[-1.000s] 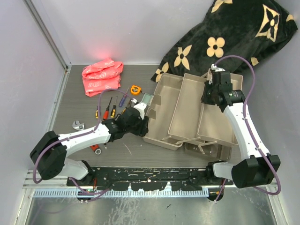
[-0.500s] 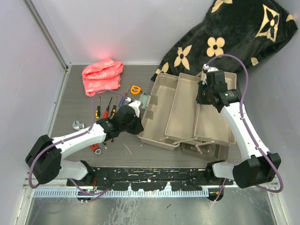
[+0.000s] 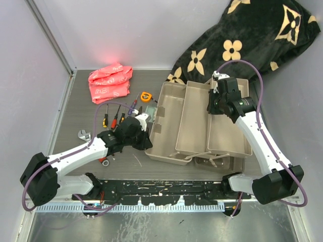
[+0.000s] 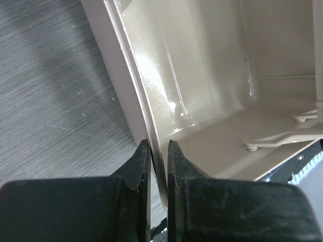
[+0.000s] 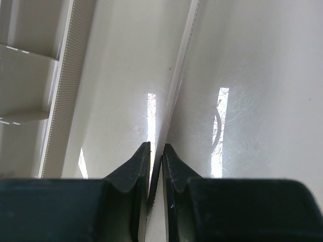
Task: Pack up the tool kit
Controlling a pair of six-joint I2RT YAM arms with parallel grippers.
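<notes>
1. Toolbox [image 3: 171, 126], big, beige, made of hard plastic, sits with its trays spread wide on the grey table [image 3: 83, 113], in front of both arms and a bit to the right. It has no tools in it that I can see.
2. I think the job right now is to slide or turn the box. To do it well, both arms should go slowly and at the same speed, so the thin walls do not bend or slip out. The box should stay flat on the table.
3. Nearest, the left gripper [image 4: 157, 143] has its fingers pressed together on the thin side wall [image 4: 136, 91] of the left tray. One finger is inside and one is outside.
4. Just left of that arm lie the small screwdrivers [image 3: 113, 117] and a wrench with a shiny head [image 3: 84, 134]. The round orange tape measure [image 3: 146, 96] is a little further back. The box should not bump them.
5. Further back, the right gripper [image 5: 156, 146] is squeezed tight on the thin wall between two trays [image 5: 176, 85].
6. Furthest off are a pink crinkly bag [image 3: 110, 80] and a black flower blanket [image 3: 252, 30].
</notes>
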